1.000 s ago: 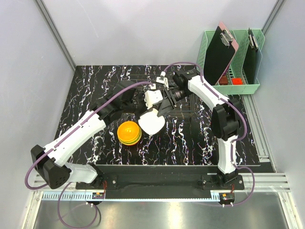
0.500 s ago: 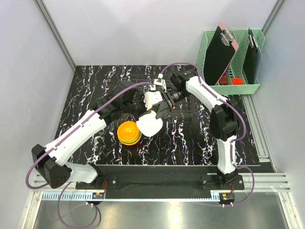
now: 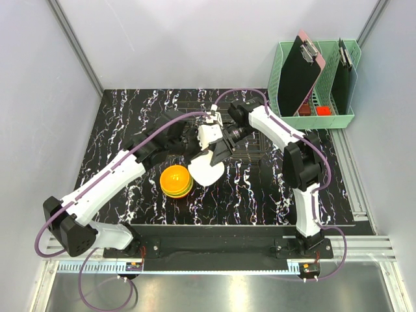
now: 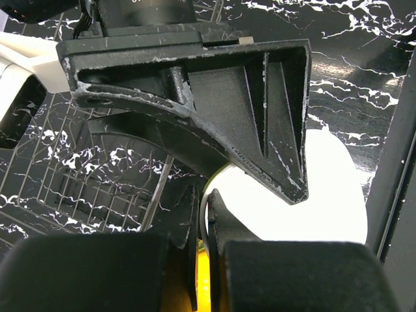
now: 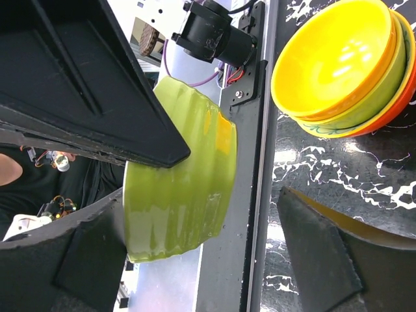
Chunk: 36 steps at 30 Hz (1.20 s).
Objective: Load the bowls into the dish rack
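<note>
Left gripper (image 4: 207, 207) is pressed together on the thin rim of the cream-white bowl (image 3: 207, 169), which is tilted up on edge. Right gripper (image 3: 220, 149) is spread wide at the bowl's 12 o'clock, one finger over the bowl, not clamping it. The bowl sits at the 6 o'clock edge of the dish rack (image 4: 97, 195). The nested stack of bowls (image 3: 175, 181), yellow on top, rests on the table (image 3: 117, 130) at its 8 o'clock.
</note>
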Tool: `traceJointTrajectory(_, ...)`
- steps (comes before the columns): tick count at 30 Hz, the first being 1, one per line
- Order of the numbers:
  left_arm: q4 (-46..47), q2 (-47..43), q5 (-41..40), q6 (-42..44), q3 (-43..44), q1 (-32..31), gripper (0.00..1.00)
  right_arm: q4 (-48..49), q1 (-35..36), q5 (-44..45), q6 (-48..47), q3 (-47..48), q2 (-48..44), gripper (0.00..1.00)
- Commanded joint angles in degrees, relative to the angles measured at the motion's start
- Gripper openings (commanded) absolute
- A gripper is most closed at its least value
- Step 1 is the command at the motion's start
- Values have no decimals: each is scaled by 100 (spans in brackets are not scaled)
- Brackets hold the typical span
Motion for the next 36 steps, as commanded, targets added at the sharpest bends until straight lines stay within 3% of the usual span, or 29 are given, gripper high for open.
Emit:
traceJointTrajectory(1, 504, -190, -2, -90, 224, -16, 0, -1600, -66, 6, -132, 100, -330, 89)
traceJointTrajectory(5, 653, -208, -133, -212, 153, 1, 0, -1600, -303, -82, -185, 82, -497, 87)
traceJointTrajectory(12, 671, -339, -757, -327, 249, -7, 0, -1574, -980, -337, -150, 82, -480, 96)
traceJointTrajectory(27, 109, -269, -828, -705, 1128, -16, 0, -1389, -858, -65, 148, 205, -884, 100)
traceJointTrajectory(36, 109, -937, -660, 51, 452, -174, 0, -1091, -1076, -178, 640, 460, -1182, 100)
